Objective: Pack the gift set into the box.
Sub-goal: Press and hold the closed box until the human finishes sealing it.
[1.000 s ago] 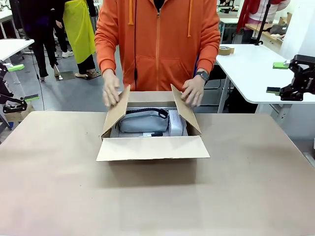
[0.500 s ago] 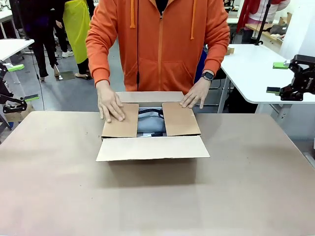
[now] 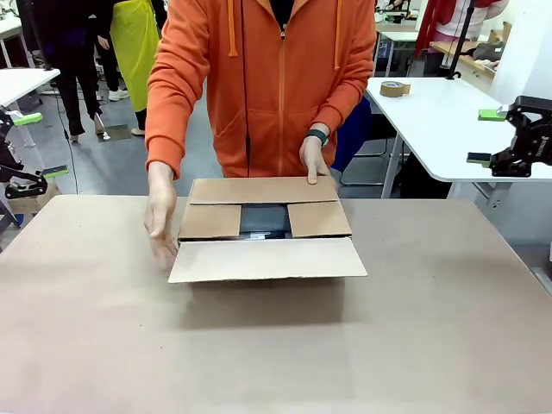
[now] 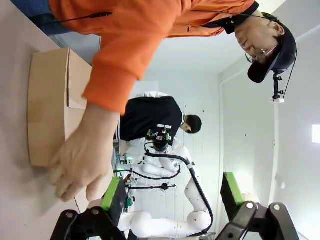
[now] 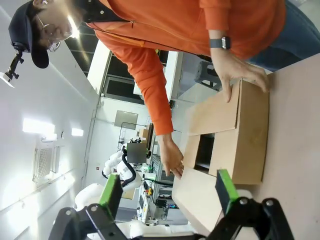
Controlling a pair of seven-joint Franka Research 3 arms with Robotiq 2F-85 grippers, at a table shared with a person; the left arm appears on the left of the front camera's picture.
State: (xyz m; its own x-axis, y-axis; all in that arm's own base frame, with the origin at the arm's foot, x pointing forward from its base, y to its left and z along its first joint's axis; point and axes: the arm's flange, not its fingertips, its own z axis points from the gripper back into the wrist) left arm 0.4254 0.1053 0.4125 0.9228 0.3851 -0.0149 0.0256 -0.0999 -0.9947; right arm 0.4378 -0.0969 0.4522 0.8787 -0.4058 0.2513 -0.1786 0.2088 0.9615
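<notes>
The brown cardboard box stands mid-table with both side flaps folded in. A person's hand presses the far flap down over them, while the near flap lies spread open toward me. The other hand is at that flap's left corner. Of the gift set, just a dark grey strip shows in the gap between the flaps. My left gripper is open off the table's left side, and my right gripper is open off its right side. The box and my open left gripper show in the left wrist view. The box and my open right gripper show in the right wrist view.
The person in an orange hoodie stands at the far edge behind the box. A white table with a tape roll is at the back right. The brown tabletop spreads wide in front of the box.
The person has folded the far flap down onto the two side flaps. One hand has left the left side flap and dropped to the near flap's left corner. Both grippers stayed still.
</notes>
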